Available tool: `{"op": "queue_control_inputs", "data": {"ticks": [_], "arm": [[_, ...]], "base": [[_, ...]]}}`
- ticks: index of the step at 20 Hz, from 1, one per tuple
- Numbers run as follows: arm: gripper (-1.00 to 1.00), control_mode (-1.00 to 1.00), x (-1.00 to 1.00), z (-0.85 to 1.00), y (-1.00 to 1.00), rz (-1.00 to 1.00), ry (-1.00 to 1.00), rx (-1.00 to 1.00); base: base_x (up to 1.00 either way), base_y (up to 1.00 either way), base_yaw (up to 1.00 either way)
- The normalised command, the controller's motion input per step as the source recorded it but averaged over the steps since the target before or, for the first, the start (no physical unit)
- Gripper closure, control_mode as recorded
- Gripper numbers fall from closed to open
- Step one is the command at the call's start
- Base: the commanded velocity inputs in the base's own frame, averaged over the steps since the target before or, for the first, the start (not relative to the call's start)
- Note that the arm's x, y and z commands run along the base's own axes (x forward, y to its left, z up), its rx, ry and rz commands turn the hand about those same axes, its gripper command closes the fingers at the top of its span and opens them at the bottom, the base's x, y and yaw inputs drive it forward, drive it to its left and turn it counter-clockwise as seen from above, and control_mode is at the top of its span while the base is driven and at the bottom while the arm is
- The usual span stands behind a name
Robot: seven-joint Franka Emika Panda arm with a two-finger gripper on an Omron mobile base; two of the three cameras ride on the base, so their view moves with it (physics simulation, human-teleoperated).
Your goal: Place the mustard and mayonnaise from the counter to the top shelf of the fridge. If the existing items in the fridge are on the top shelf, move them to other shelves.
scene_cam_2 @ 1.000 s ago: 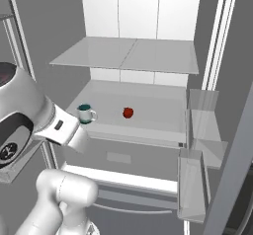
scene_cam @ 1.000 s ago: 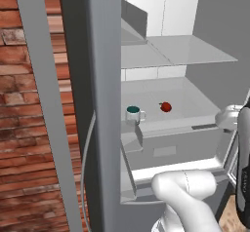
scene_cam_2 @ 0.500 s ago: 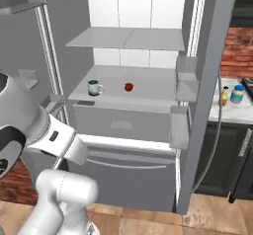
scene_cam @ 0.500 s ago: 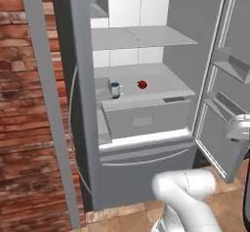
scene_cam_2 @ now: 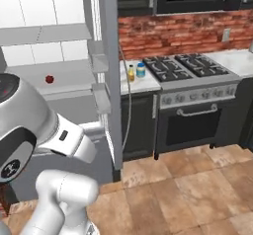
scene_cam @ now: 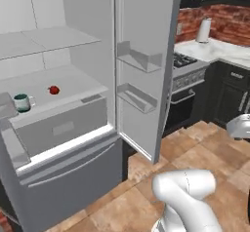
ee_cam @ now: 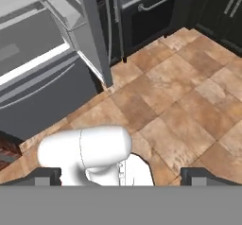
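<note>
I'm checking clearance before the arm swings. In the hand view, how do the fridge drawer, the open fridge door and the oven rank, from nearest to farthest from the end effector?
From the end effector:
1. Fridge drawer, the grey front at lower left.
2. Fridge door, its edge standing upper middle. It is only slightly farther than the drawer.
3. Oven, beyond the door at the top.

terracotta tile floor, black stove, brick backsplash
</note>
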Motion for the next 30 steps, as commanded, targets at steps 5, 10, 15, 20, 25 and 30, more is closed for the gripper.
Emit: {"op": "queue_control_inputs", "data": {"ticks": [5,10,15,20,25,30], "arm": [[-1.0,1.0,0.0,0.0,0.0,0.0,0.0,0.0],[-1.0,1.0,0.0,0.0,0.0,0.0,0.0,0.0],[-1.0,1.0,0.0,0.0,0.0,0.0,0.0,0.0],[-1.0,1.0,0.0,0.0,0.0,0.0,0.0,0.0],[-1.0,1.0,0.0,0.0,0.0,0.0,0.0,0.0],[-1.0,1.0,0.0,0.0,0.0,0.0,0.0,0.0]], "base": [[0.21,-0.79,-0.59],[0.65,-0.72,-0.43],[0.97,-0.51,-0.28],[1.0,-0.14,-0.06],[1.0,0.0,0.03],[1.0,0.0,0.47]]}}
